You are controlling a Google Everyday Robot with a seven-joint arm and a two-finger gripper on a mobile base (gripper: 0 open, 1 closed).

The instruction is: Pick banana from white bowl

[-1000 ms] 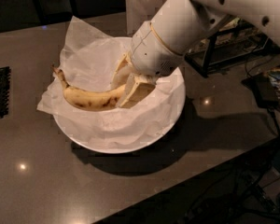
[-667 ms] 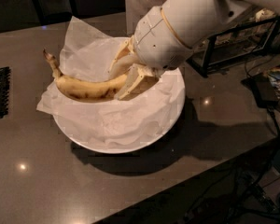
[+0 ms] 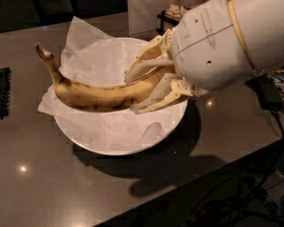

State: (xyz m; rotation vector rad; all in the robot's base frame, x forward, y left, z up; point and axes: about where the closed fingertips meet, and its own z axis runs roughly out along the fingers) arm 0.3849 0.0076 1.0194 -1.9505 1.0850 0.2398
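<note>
Gripper (image 3: 149,86) clenched on banana (image 3: 102,94) right end, holding it above white bowl (image 3: 120,143), stem pointing left.

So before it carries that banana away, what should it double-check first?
1. Grip: the end effector is closed on the banana, with fingers above and below its right end. Ok.
2. Balance: it is held by one end only, and the long stem side sticks out to the left unsupported, so it might droop or slip. Not ok.
3. Clear of the white bowl: the banana looks lifted off the lining, with its stem past the left rim. Ok.
4. Tissue paper: it lies in the bowl and is not stuck to the fruit. Ok.
5. Bowl seated flat on the counter. Ok.
6. Room behind the arm: hidden by the arm. Cannot tell.
</note>
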